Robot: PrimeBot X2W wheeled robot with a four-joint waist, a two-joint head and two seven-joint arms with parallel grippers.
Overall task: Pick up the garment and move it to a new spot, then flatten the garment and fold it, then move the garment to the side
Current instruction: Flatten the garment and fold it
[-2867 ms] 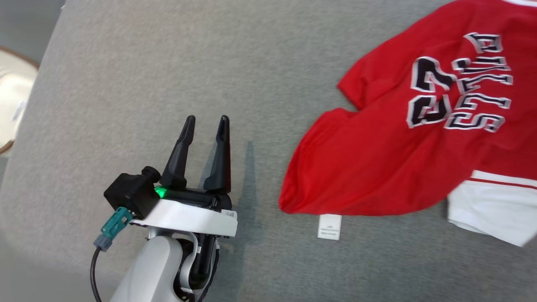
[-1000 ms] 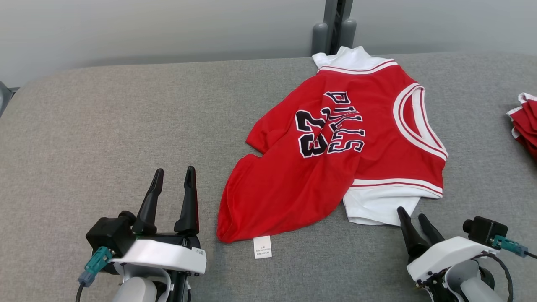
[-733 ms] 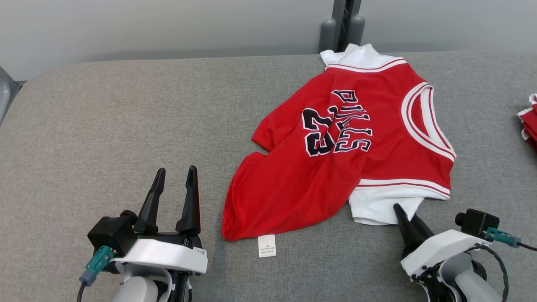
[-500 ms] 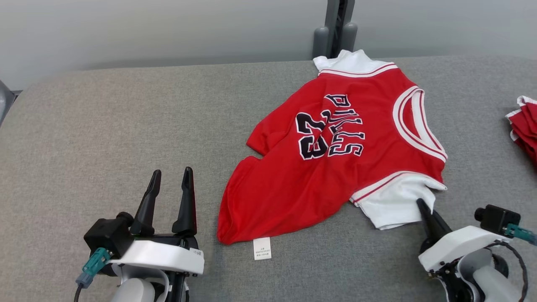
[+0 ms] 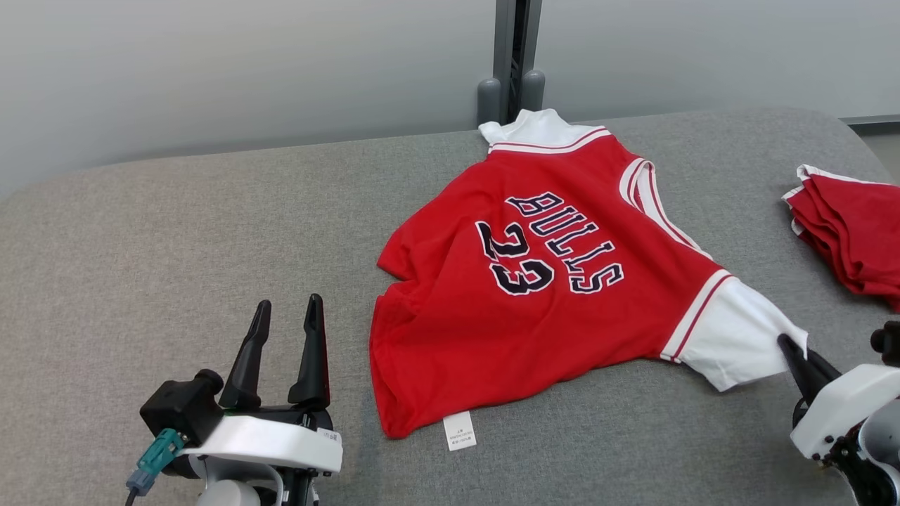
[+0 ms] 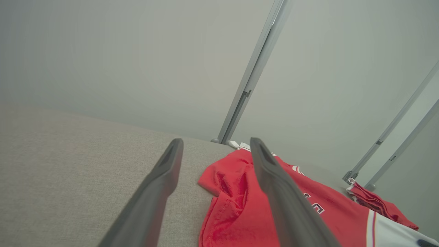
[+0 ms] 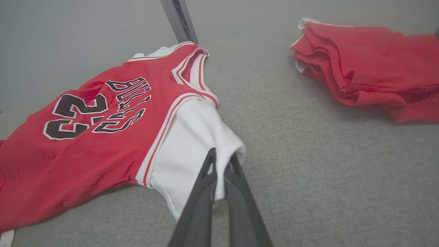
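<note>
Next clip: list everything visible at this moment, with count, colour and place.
garment: one, red with navy lettering, spread on the middle-right of the padded surface.
tag: one, white, at the garment's near hem, lying on the surface.
folded clothes: one stack, red with white edges, at the far right.
padded surface: one, grey fabric, under everything.
post: one, grey, upright behind the surface.
left hand: one, dark fingers, open, near left, apart from the garment.
right hand: one, dark fingers, shut on the garment's white sleeve, near right.
</note>
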